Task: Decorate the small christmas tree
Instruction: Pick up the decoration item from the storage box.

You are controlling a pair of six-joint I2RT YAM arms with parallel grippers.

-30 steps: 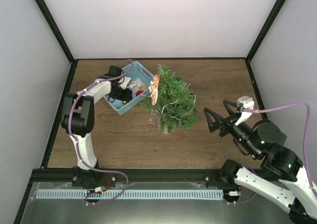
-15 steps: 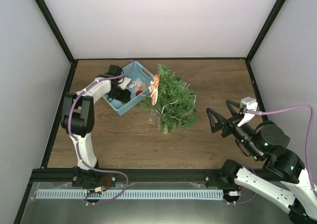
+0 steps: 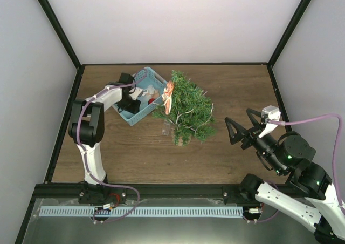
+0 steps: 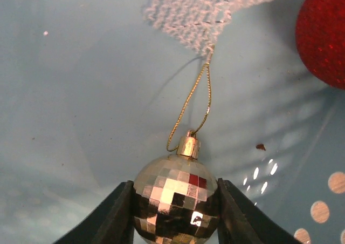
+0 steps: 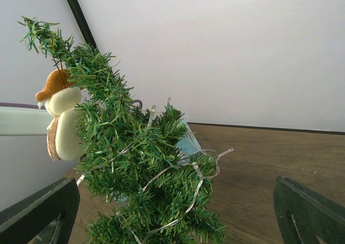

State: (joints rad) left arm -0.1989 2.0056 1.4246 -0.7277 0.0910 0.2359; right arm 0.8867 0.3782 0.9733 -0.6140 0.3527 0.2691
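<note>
Left pincer (image 4: 175, 206) holds shiny mirror ball (image 4: 175, 185) in blue plastic basket (image 4: 81, 93); green fir tree (image 3: 188, 109) just right; right pincer (image 3: 237, 117) wide

There was one small christmas tree (image 3: 186, 110) and one blue basket (image 3: 156, 76). One mirrored ball (image 4: 175, 201), one red ball (image 4: 326, 33) and one plush figure (image 5: 62, 122) showed.
</note>
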